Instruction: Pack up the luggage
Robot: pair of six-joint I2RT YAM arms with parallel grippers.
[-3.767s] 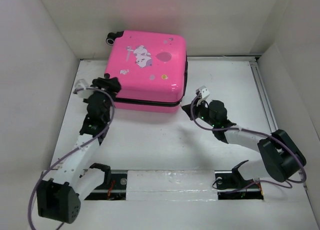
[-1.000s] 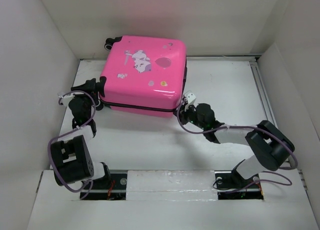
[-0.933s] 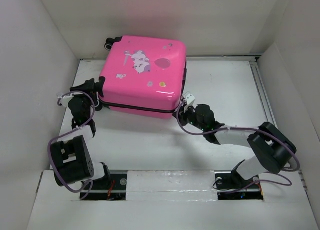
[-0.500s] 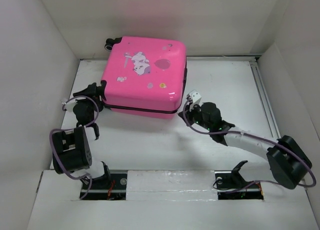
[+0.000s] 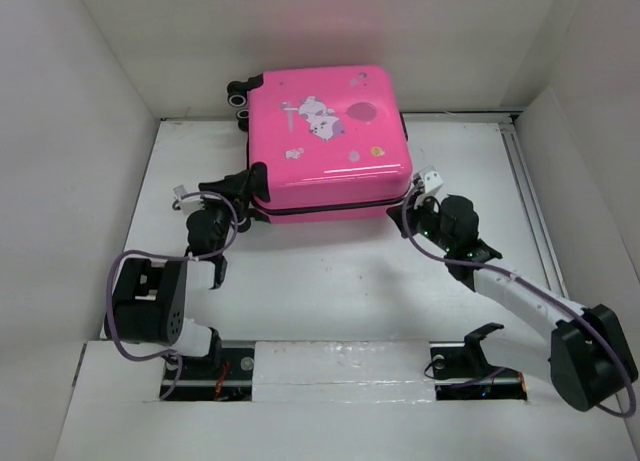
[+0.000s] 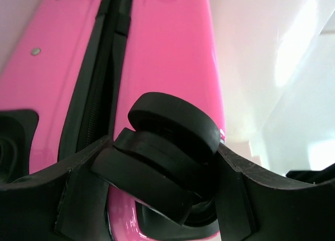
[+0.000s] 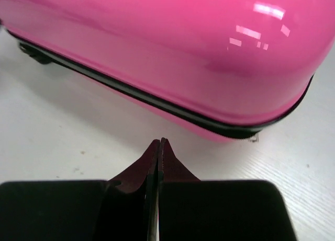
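Your pink hard-shell suitcase (image 5: pixel 325 131) lies closed and flat at the far middle of the table (image 5: pixel 330 281). Your left gripper (image 6: pixel 167 173) clasps 1 caster wheel (image 6: pixel 175 123) at its near-left corner. Your right gripper (image 7: pixel 158 147) is pinched empty beside the zipper seam (image 7: pixel 157 102). The shell looks rigid, glossy and likely slippery, so grip wheels or seam.

I'm working in a bare lab test cell, white table (image 5: pixel 330 281) boxed in by plain white walls (image 5: pixel 70 151).

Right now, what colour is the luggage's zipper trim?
Black. The zipper trim shows best in right wrist view.
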